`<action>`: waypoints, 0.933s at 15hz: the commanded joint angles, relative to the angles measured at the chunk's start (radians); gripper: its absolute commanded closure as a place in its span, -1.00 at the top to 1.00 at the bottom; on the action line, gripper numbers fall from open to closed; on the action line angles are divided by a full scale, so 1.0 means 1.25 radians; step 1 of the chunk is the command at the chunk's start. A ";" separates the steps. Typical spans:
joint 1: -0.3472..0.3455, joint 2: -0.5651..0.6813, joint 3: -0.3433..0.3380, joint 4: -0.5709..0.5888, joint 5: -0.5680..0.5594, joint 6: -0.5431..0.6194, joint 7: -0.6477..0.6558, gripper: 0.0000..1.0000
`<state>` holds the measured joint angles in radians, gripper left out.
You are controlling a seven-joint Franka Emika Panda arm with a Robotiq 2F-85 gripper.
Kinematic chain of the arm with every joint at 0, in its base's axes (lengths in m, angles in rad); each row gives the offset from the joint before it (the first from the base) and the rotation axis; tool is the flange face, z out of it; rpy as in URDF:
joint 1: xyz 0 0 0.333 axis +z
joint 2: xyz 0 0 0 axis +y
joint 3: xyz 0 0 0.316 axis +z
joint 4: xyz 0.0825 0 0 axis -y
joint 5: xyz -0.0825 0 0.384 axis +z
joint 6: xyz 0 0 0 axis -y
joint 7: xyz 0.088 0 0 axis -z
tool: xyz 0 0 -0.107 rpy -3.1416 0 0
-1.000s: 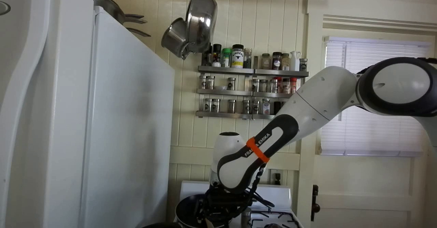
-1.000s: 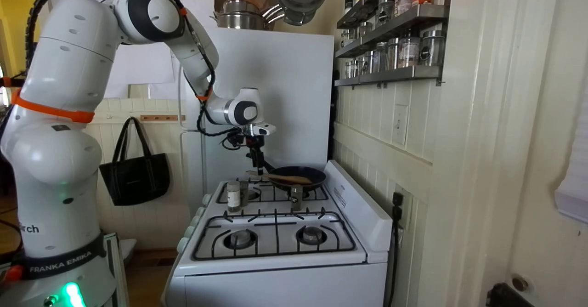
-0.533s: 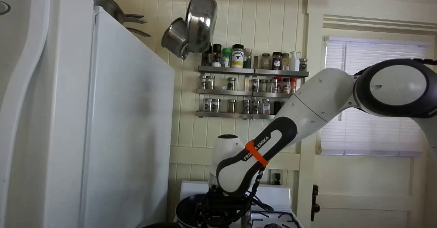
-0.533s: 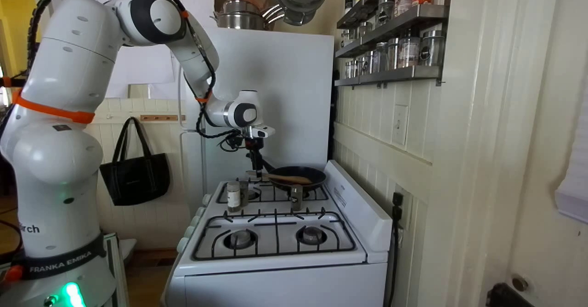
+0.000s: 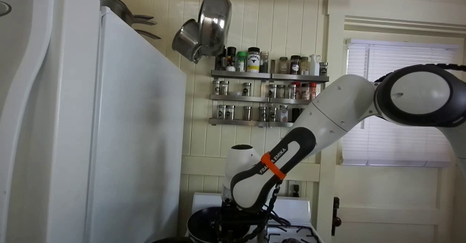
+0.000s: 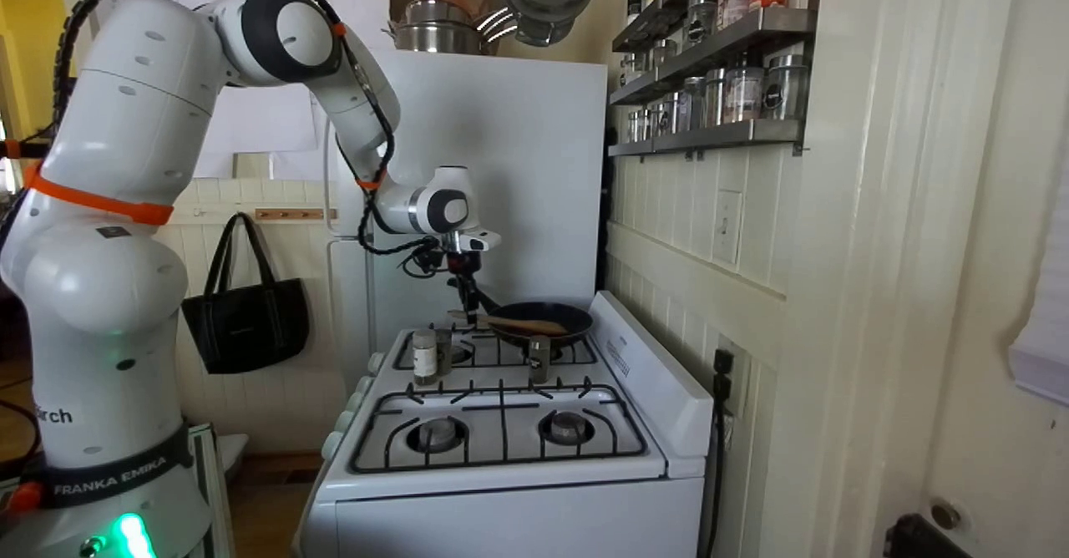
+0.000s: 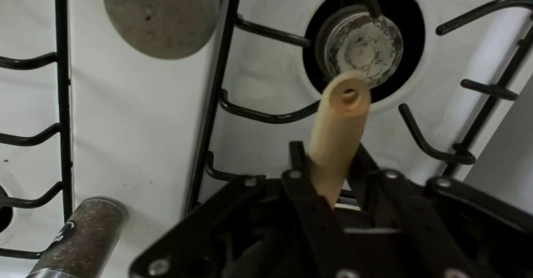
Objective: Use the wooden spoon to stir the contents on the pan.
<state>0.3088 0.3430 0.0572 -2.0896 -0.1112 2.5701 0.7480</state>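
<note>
"How did the gripper (image 7: 330,157) stand?"

"In the wrist view its two black fingers (image 7: 297,155) lay against either side of the handle of the wooden spoon (image 7: 338,132). No gap showed at the sides, so I took it to be clamped there, close to the end with the hole."

"And the spoon's other end?"

"Inside the pan (image 6: 568,316), as an exterior view had it. The handle slanted over the rim and out to the gripper. What the pan held, I couldn't make out."

"So which step was that?"

"Taking hold of the spoon, I judged, with the stirring yet to come. The next move called for a firm grip and a slow circle, the bowl kept low, without shoving the pan about."

"Counts, then, nearest first."

"One spoon, one pan. One burner (image 7: 364,49) beyond the handle's end in the wrist view. Three small jars (image 6: 424,357) on the one stove (image 6: 518,525), in an exterior view."

"Farther off?"

"One refrigerator (image 6: 493,140), in both exterior views, with at least two steel pots (image 6: 438,38) on top. Two steel vessels (image 5: 215,23) hung up, and three tiers of shelves (image 5: 240,75) held more spice jars (image 5: 253,61) than I could count."
</note>
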 commanded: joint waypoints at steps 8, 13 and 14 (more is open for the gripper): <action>-0.070 -0.065 0.071 0.081 0.163 -0.153 -0.199 -0.86; -0.109 -0.098 0.059 0.177 0.204 -0.487 -0.377 -0.86; -0.115 -0.095 0.056 0.205 0.196 -0.557 -0.396 -0.86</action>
<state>0.1903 0.2227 0.1282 -1.9067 0.1349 2.0703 0.3362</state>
